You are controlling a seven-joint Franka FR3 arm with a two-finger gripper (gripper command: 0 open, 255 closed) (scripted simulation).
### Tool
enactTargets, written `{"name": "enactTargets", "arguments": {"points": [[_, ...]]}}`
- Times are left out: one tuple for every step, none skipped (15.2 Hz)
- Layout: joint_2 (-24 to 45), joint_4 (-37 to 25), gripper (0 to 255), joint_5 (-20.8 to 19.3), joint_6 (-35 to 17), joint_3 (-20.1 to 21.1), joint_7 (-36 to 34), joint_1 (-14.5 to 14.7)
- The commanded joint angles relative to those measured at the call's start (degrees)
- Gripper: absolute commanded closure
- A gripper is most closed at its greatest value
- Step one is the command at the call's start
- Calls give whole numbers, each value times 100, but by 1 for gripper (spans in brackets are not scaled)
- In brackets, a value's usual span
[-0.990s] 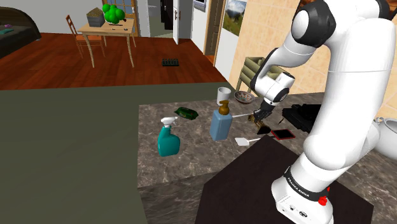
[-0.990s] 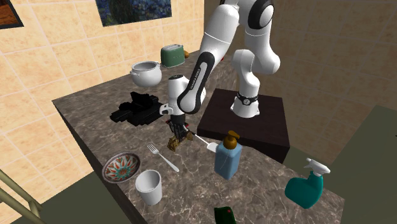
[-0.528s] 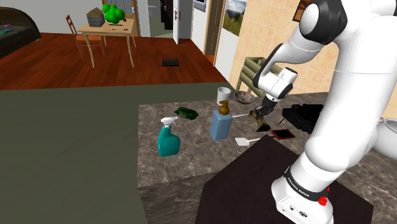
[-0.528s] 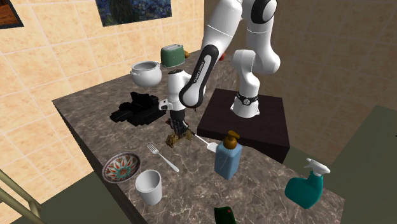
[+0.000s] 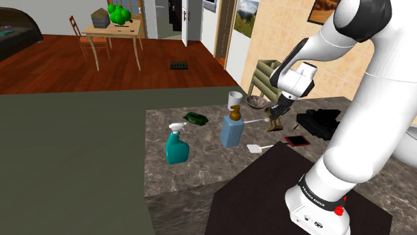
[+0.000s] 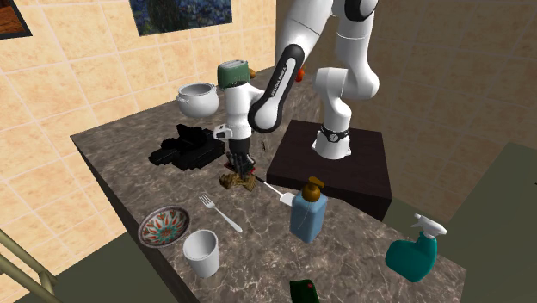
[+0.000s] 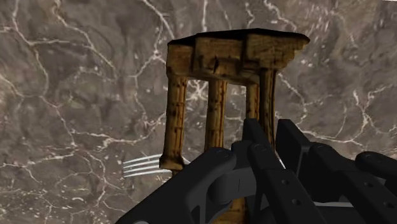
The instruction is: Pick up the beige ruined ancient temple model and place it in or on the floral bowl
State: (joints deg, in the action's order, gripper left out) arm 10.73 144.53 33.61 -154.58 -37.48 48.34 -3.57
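Over the last second we had raised our claw, clamped on the brownish temple model, so it hung seemingly clear of the worktop mid-frame, ready for carrying lower left to the floral bowl.

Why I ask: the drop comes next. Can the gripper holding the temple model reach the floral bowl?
Probably yes: between the gripper, shut on the temple model, and the floral bowl lies only a flat fork.
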Motion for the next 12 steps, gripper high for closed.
{"name": "enactTargets", "arguments": {"points": [[-185, 33, 255, -339, 80, -156, -253, 99], [-288, 48, 255, -521, 123, -232, -391, 147], [-392, 62, 255, -705, 168, -303, -532, 190], [-497, 73, 255, -890, 215, -366, -673, 225], [-602, 82, 255, -1076, 265, -422, -814, 255], [-707, 88, 255, -1260, 317, -473, -954, 280], [-813, 92, 255, -1442, 372, -514, -1092, 296], [-918, 93, 255, -1620, 431, -545, -1228, 303], [-1022, 92, 255, -1793, 492, -569, -1360, 305], [-1040, 91, 255, -1823, 503, -563, -1383, 295], [-801, -168, 255, -1563, 615, -530, -1230, 304], [-566, -431, 255, -1328, 734, -495, -1098, 298]]}}
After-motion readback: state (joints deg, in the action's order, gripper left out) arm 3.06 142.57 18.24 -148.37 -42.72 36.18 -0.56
